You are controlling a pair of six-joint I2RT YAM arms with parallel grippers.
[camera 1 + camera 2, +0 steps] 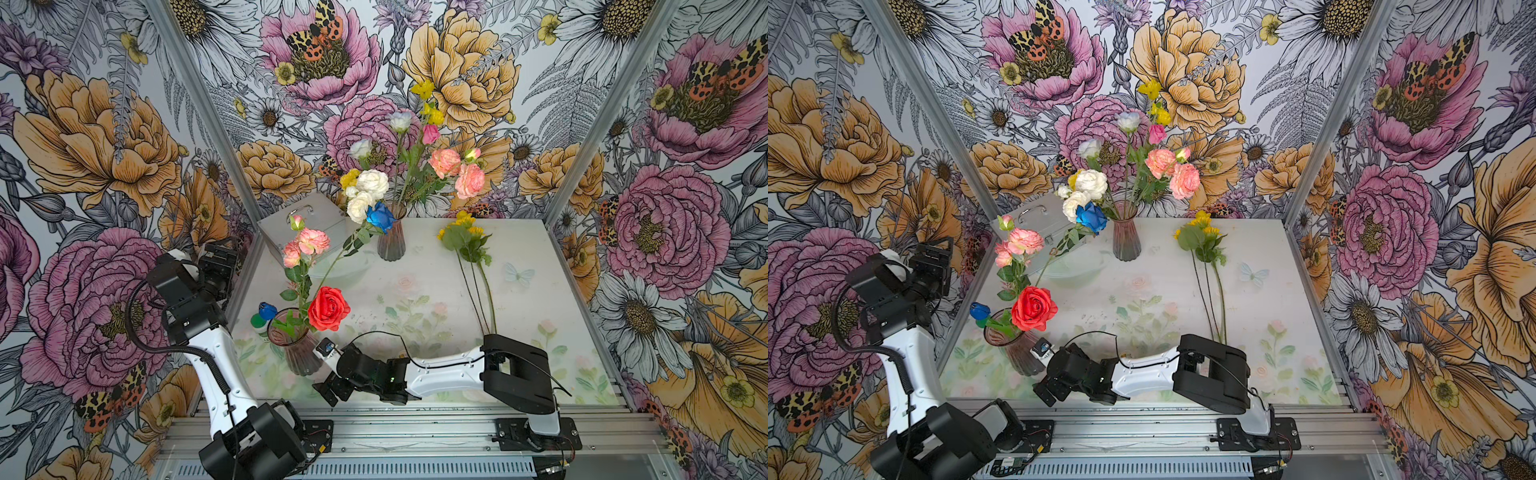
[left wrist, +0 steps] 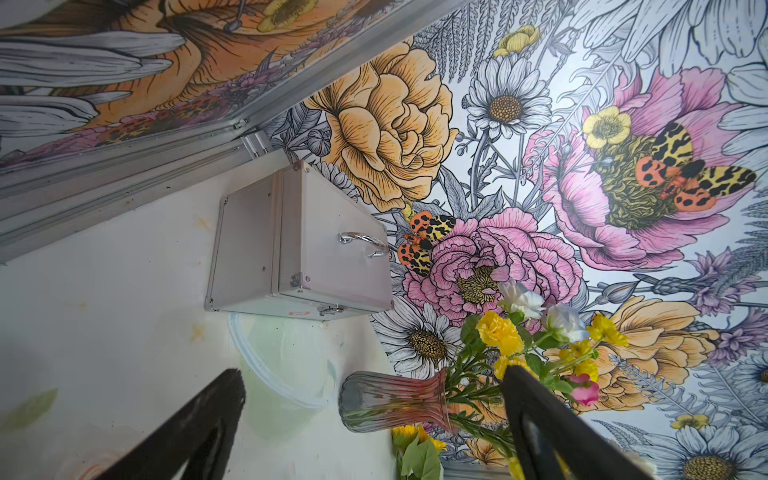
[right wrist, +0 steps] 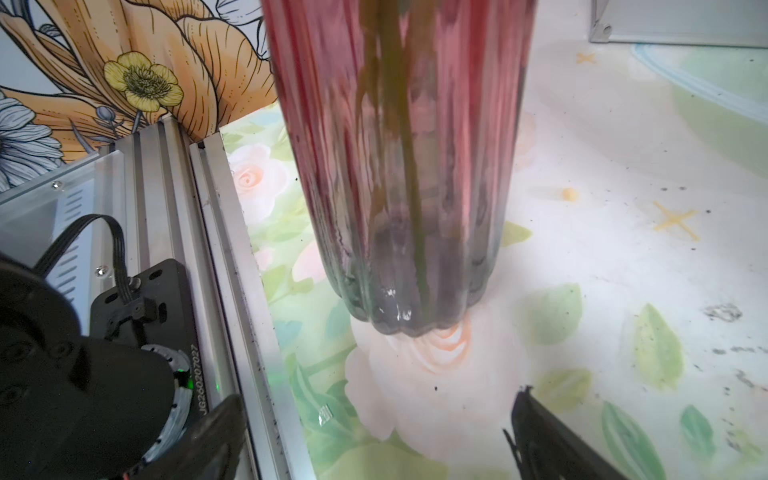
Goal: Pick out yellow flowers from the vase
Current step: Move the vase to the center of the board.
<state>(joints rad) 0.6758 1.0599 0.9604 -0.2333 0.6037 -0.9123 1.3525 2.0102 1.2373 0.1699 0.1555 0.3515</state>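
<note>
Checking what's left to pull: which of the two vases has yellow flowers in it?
The far vase at the back: yellow blooms stand among its white and pink ones. The near vase holds only red, pink, blue and white.

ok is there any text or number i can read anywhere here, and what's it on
"JG260207027": white print, turned sideways, on the edge of the black base plate beside the aluminium rail, in the right wrist view.
Small orange mark on the front of the silver case: too small to read.
Nothing else legible in any view.
</note>
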